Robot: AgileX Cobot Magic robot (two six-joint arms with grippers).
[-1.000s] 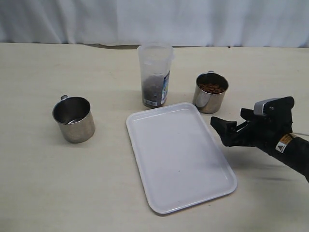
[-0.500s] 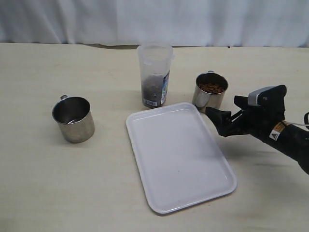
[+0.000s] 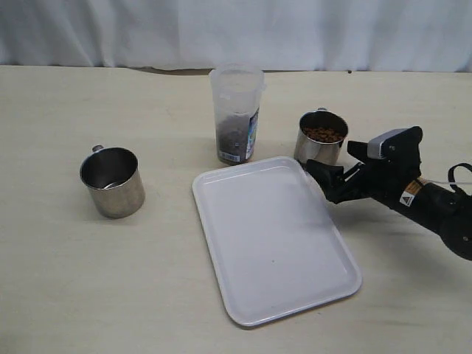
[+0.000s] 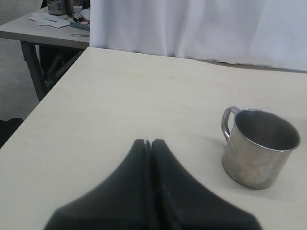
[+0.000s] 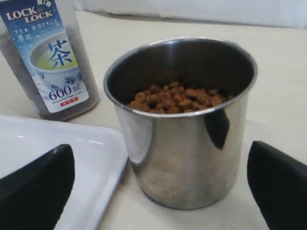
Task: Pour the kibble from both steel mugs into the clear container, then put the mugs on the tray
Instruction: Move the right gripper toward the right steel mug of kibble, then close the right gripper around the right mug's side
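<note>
Kibble (image 3: 323,134) is seen heaped in the steel mug at centre right (image 3: 319,147) of the exterior view, filling it to a little below the rim; a darker layer of pellets is also seen in the lower part of the clear container (image 3: 236,110), which stands upright at upper centre, its blue label turned toward the mug. The filled mug is set just beyond the far right corner of the white tray (image 3: 273,243), close to the rim, whether touching cannot be told. The right gripper (image 3: 332,158) is held low just beside this mug, its fingers spread wide to either side of the mug's wall, with gaps visible in the right wrist view, so nothing is gripped. The second steel mug (image 3: 112,182) is stood upright at middle left, well apart from the tray, its bare floor visible. The left gripper (image 4: 148,144) is shown only in its wrist view, fingers pressed together, above the beige table (image 3: 66,295) near that mug.
</note>
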